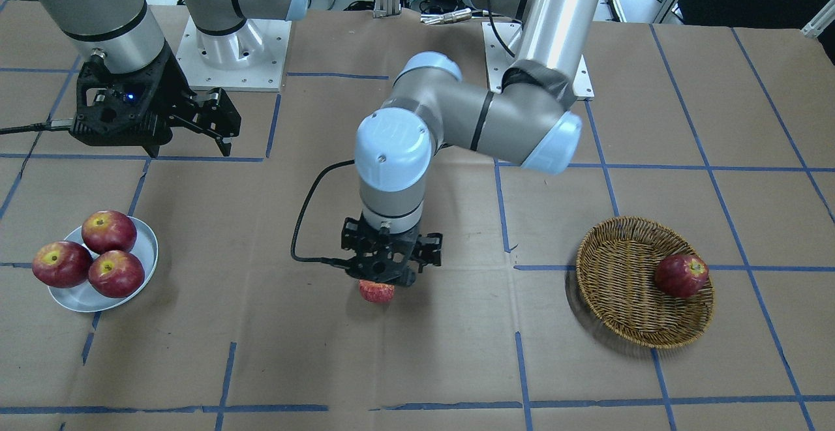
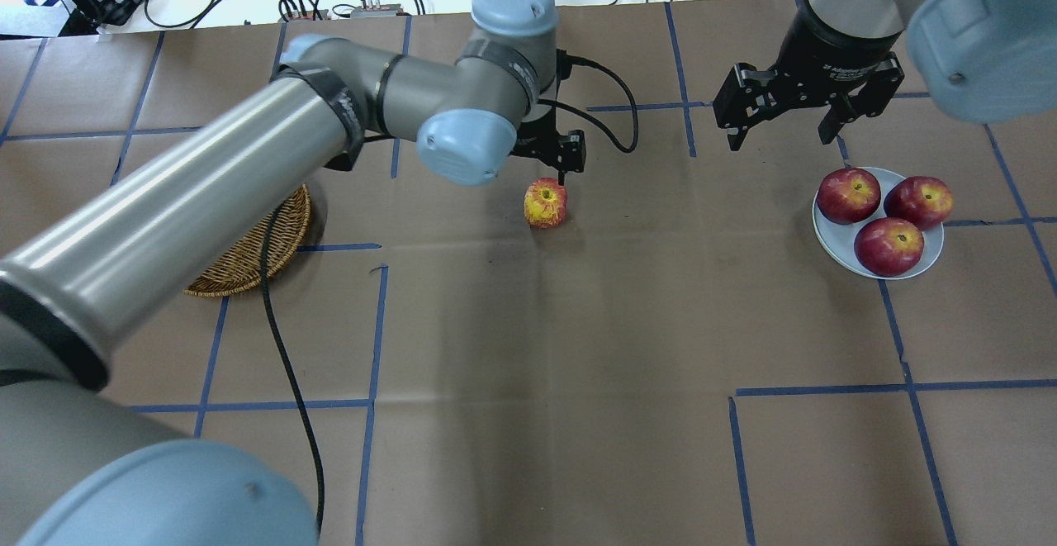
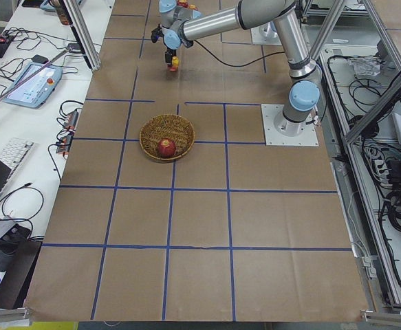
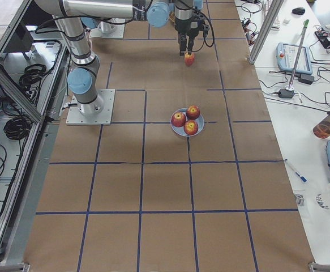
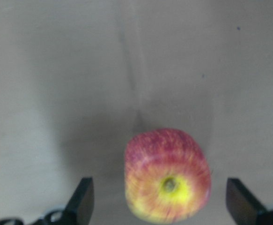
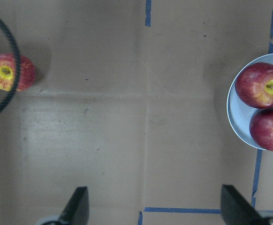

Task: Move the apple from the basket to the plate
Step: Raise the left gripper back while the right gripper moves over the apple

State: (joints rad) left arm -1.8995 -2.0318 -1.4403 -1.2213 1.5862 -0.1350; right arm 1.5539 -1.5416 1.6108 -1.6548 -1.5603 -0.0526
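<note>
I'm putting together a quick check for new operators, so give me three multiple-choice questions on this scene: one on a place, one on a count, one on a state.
1. Where is the yellow-streaked apple?
A. on the table, between the basket and the plate
B. in the basket
C. on the plate

2. How many dark red apples are on the plate?
A. one
B. two
C. three

3. How is the left gripper?
A. shut on the apple
B. open above the apple
C. shut and empty

Answers:
1 A: it sits on the brown paper mid-table.
2 C: three crowd the plate.
3 B: the wrist view shows both fingers clear of the apple.
</note>
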